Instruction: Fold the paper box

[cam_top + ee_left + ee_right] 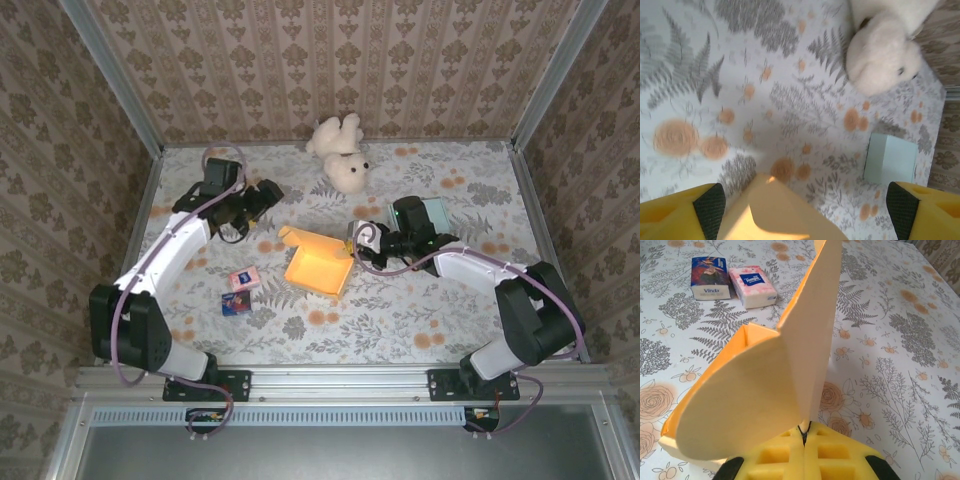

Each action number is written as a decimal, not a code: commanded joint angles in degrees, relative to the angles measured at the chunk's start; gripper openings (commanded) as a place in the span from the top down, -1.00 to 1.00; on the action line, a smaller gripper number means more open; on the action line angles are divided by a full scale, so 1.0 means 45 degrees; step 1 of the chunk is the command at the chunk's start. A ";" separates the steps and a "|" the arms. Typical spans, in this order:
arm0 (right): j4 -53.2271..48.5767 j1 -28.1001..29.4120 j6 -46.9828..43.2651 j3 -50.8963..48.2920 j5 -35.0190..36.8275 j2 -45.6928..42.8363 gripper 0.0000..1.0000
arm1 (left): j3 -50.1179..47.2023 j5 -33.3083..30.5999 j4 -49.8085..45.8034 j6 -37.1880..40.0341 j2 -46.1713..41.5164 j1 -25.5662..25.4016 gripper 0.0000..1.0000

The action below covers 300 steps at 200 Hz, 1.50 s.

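Paper box (320,262) sits mid-table (450,305), orange, flaps raised. Right gripper (804,434) is clenched on one upright flap, pinched thin between its pads. Left gripper (266,195) stands behind the box's left corner, fingers (675,217) spread wide, grasping nothing; a box corner shows between them. Teddy bear (340,152) lies near the far wall. Vinda tissue pack (710,284) and Tempo tissue pack (752,286) lie left of the box.

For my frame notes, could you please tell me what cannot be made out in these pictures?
- Top view: print on the tissue packs is too small to read; the right arm partly covers the pale blue box.
- Left wrist view: the paper box is cut off by the bottom edge.
- Right wrist view: its raised flap hides its far side.
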 commanded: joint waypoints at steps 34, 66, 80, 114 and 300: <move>-0.0051 -0.0113 -0.0260 -0.0219 -0.0689 -0.0425 1.00 | 0.1482 -0.0233 -0.1894 -0.1950 0.2186 -0.0723 -0.70; 0.0084 -0.0122 -0.0067 -0.0233 -0.0778 -0.0481 1.00 | 0.1588 0.0651 -0.1420 -0.2167 0.3209 -0.1036 -0.63; -0.0001 -0.0126 -0.0044 -0.0146 -0.0779 -0.0427 1.00 | 0.1652 0.0547 -0.1355 -0.2213 0.3327 -0.1398 -0.63; -0.0052 -0.0136 -0.0044 -0.0124 -0.0667 -0.0305 1.00 | 0.1445 0.0294 -0.1327 -0.2656 0.3309 -0.2128 -0.63; 0.0065 -0.0134 0.0054 -0.0243 -0.0010 -0.0387 1.00 | 0.0531 -0.0533 -0.2695 -0.3778 0.1914 -0.2608 -0.83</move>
